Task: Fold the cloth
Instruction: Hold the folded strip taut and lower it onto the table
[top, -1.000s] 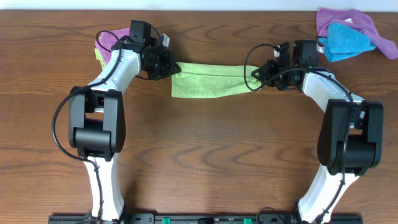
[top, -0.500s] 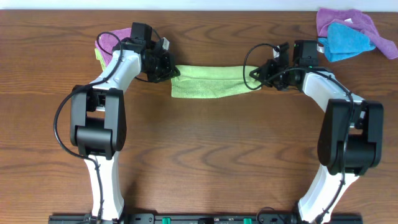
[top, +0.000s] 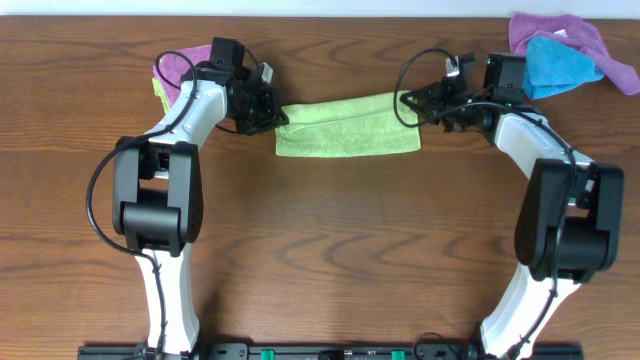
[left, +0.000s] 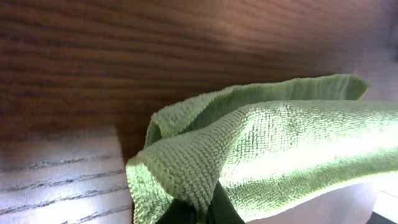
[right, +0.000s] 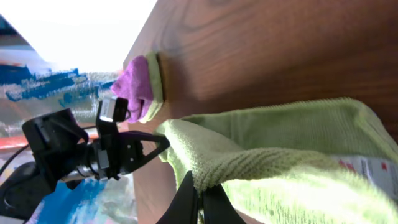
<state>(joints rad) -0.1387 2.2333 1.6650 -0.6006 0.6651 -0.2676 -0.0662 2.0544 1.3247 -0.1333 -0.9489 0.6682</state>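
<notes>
Left tool (top: 281, 113) sits unchanged, upper left of centre, clamped on the left end of the cloth (top: 345, 128). Versus a second ago the right tool (top: 405, 101), also pinched shut on the cloth's right end, has shifted up, so the band now lies tilted and wider on the right, mid-upper frame between the arms. Reads as tensioning a cloth still being folded in half, cross fold not started. Counter (top: 320, 250) is dark wood grain, with a small folded stack (top: 170, 70) upper left and a purple cloth (top: 545, 32) and blue cloth (top: 560, 62) upper right; the room beyond is blown-out glare.
</notes>
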